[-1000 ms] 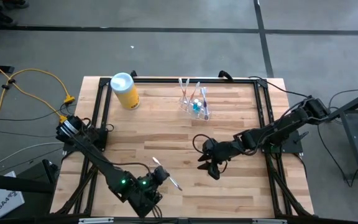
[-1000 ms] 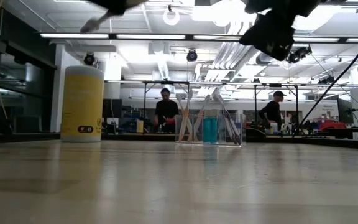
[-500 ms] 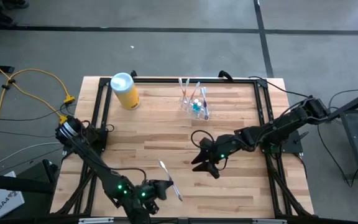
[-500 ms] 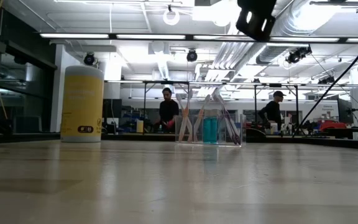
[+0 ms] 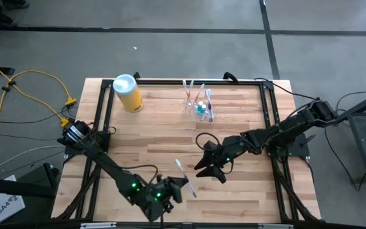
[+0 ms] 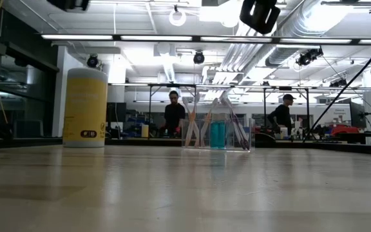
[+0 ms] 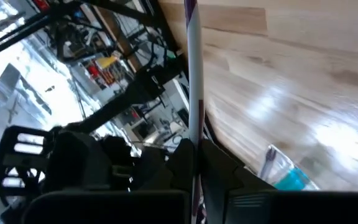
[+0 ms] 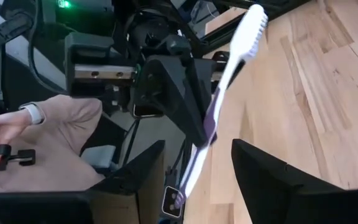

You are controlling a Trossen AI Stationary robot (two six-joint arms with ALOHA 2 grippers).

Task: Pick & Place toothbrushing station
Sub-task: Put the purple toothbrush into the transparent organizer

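A handover is in hand: near the surface's (image 5: 246,191) front edge, the left claw (image 5: 182,186) pinches a toothbrush (image 5: 183,176); the right claw (image 5: 203,167), spread, faces it. The holder (image 5: 199,105) stands at the rear edge. Next, the right must close on the brush.

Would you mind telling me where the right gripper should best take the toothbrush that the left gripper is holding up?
Probably on the bare shaft between the bristle head and the left gripper. The toothbrush is pinched near the middle of its handle, tilted above the table. The right gripper, open and facing it, could close across the thin handle from its own side.
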